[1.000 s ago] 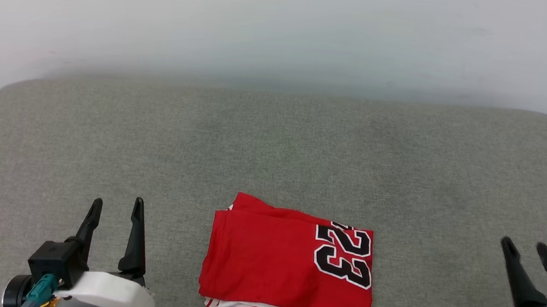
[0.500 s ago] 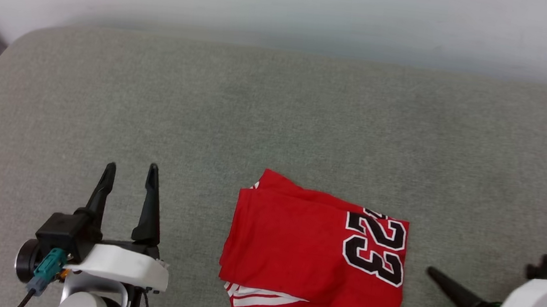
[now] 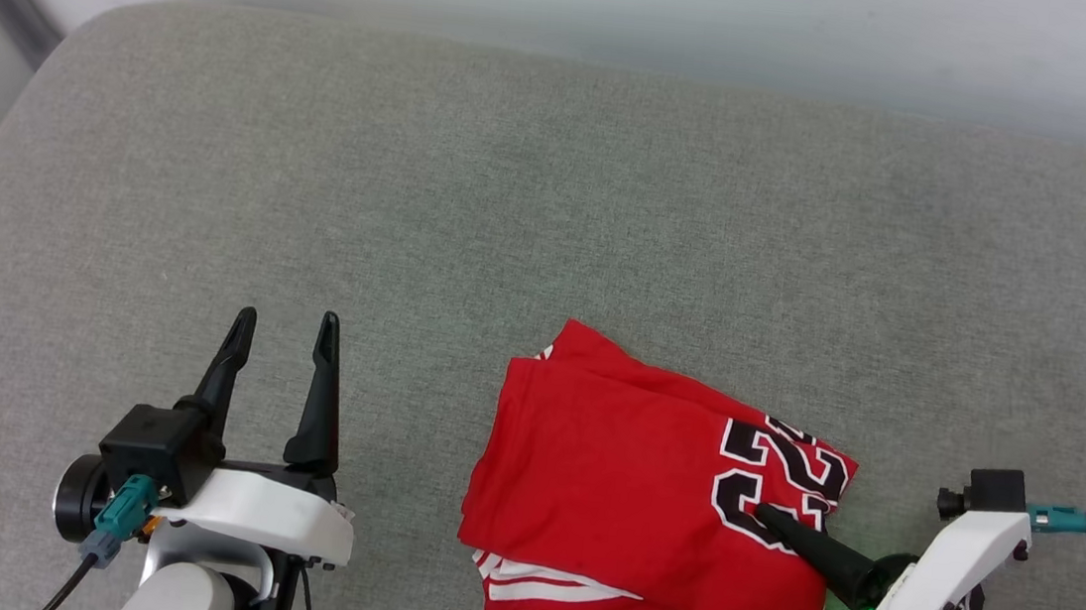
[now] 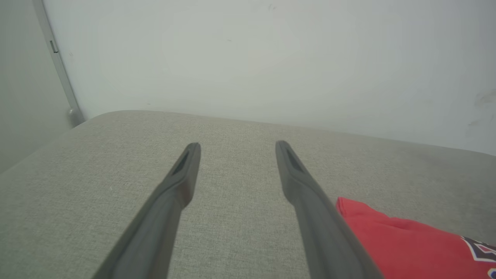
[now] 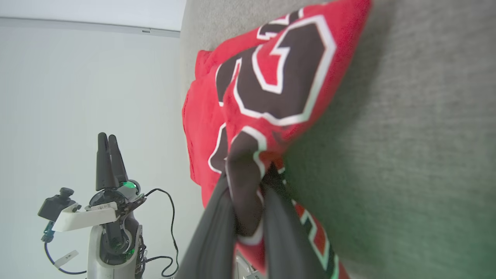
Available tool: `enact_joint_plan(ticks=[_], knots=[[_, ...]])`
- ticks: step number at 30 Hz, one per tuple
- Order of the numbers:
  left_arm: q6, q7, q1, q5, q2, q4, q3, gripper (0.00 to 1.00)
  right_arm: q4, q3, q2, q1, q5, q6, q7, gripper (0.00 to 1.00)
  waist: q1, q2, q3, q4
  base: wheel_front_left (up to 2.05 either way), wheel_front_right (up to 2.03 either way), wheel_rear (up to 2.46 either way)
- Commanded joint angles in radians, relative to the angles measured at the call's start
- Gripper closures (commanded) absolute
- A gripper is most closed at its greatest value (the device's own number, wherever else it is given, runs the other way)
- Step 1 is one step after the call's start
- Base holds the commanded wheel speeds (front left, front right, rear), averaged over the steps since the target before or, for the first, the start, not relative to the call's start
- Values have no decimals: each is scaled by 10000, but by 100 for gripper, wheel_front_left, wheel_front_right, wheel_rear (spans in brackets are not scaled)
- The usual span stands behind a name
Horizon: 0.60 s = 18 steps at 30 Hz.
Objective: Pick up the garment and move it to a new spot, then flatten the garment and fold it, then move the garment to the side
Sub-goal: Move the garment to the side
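In the head view the jersey (image 3: pixel 625 492) lies folded on the grey cushion (image 3: pixel 415 183), low and right of the middle. It is a rough red rectangle in several layers. Black numerals (image 3: pixel 781 472) with white outlines sit at its right end, and white stripes (image 3: pixel 536 588) peep from under the lower left corner. The right end is puckered, so the numerals buckle and cannot be read cleanly. The right claw (image 3: pixel 767 516) reaches in from the lower right with its tip on the numerals. Only one dark finger can be made out here; the other is hidden. The right arm is cut off by the bottom edge. The left claw (image 3: pixel 288 317) sits well to the left of the jersey, fingers spread and empty.

In the left wrist view the two fingers stand wide apart over bare cushion, with nothing between them. A red corner of the jersey shows at the lower right, partly behind one finger and cut off by the frame.

In the right wrist view the scene is turned on its side. The two fingers are pinched together on a fold of the jersey where a black numeral meets its white outline. The fabric bunches over the fingertips and hides them. The nearest cloth is blurred, and a green glow tints the cushion beside it.
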Motion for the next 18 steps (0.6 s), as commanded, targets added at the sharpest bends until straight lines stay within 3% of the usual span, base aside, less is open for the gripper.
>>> enact_joint_plan(ticks=[1,7,11,18], knots=[[-38,-25,-50,48,-33,42,4,0,-100,138,-206,-81,-110,-1,-151,100,0,0,-78,-25,0,0,0],[-18,-25,221,70,47,39,93,0,-503,1257,-1238,-239,-1551,-1,-1051,100,0,0,-516,-455,0,0,0],[-43,-17,392,3,108,-79,139,0,-305,1995,-2122,-435,-3229,-2,-1258,100,0,0,-731,-1048,0,0,0],[2,7,314,222,249,-410,25,0,427,2159,-2631,-1118,-5733,-4,-1248,100,0,0,-615,-2522,0,0,0]])
